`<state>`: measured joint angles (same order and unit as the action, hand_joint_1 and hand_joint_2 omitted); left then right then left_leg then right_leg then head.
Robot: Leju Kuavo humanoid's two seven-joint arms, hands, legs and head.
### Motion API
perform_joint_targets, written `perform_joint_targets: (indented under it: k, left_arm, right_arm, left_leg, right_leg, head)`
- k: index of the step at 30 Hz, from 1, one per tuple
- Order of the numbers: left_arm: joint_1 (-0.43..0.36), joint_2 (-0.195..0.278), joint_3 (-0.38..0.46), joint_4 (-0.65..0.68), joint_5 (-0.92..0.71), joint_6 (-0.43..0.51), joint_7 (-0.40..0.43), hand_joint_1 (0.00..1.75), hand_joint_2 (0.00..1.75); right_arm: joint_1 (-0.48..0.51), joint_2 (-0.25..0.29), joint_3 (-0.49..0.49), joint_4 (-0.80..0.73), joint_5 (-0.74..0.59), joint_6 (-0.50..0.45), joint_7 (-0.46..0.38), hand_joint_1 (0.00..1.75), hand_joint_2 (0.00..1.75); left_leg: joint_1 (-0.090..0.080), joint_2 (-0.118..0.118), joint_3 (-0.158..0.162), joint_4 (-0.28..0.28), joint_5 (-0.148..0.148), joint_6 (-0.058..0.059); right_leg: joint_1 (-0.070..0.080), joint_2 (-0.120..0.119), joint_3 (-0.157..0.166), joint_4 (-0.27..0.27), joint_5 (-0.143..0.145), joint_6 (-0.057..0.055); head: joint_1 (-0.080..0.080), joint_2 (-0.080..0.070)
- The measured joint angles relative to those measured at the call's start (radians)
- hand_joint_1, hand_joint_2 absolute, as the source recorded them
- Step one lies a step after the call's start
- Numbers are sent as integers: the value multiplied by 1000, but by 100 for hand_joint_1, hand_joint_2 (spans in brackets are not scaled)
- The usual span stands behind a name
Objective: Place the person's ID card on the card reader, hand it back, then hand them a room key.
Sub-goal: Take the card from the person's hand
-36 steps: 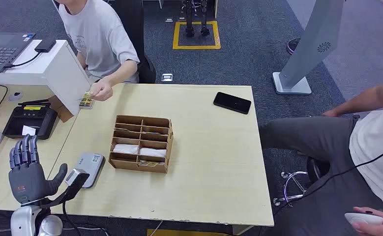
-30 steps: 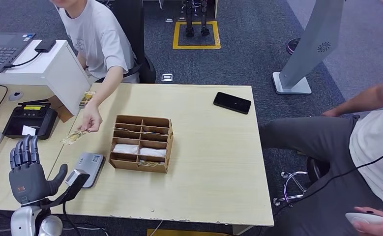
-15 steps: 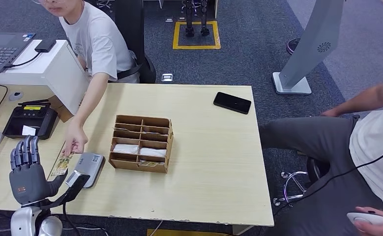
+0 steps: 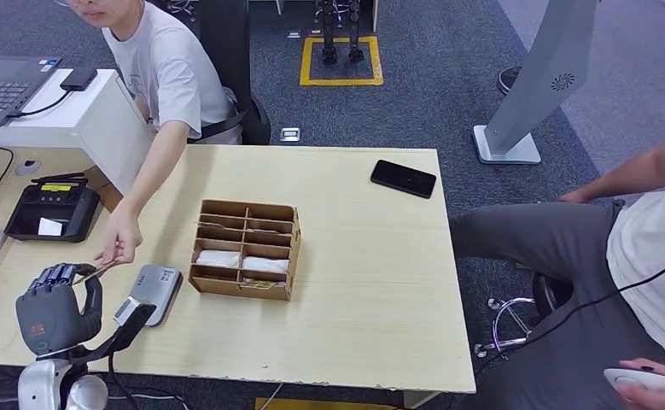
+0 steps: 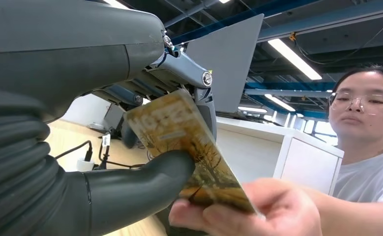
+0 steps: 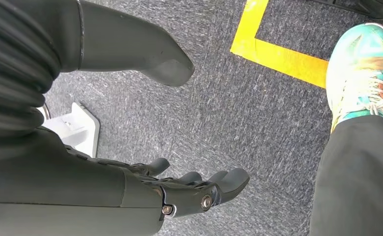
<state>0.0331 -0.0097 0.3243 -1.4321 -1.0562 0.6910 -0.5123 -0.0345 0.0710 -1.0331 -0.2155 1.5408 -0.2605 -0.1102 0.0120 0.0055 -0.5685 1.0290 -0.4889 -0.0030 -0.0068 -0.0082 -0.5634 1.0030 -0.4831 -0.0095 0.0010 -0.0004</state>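
The handover is on: the left hand (image 4: 55, 306) closes its thumb and fingers on the ID card (image 5: 189, 147), while the person's hand (image 4: 117, 246) pinches the card's other end. So this is the first step, taking the card, and by my reading the next move needs the person to let go. Then the left hand carries the card across to the card reader (image 4: 152, 289), lying flat on the tabletop (image 4: 354, 282) just beside it, and sets it down on top.

The head view gives the layout but shows the card as a thin sliver, too small to judge the grip. The left wrist view settles it: thumb pressed on the printed face, fingers behind. The right wrist view finds the right hand (image 6: 179, 189) hanging over grey carpet, fingers loosely apart, holding nothing. The room key is probably in the cardboard organiser (image 4: 245, 248), though I cannot pick it out.
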Motion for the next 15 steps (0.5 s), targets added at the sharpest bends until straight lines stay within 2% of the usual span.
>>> perform_joint_targets:
  k: [10, 15]
  left_arm:
    - [1, 1, 0, 0, 16, 0, -4, 175, 175]
    - [14, 13, -9, 0, 155, -7, -18, 175, 175]
  right_arm:
    - [0, 0, 1, 0, 0, 0, -1, 0, 175]
    - [0, 0, 1, 0, 0, 0, -6, 0, 175]
  left_leg:
    - [0, 0, 0, 0, 0, 0]
    - [0, 0, 0, 0, 0, 0]
  right_leg:
    - [0, 0, 0, 0, 0, 0]
    - [0, 0, 0, 0, 0, 0]
  head:
    - [0, 0]
    - [0, 0]
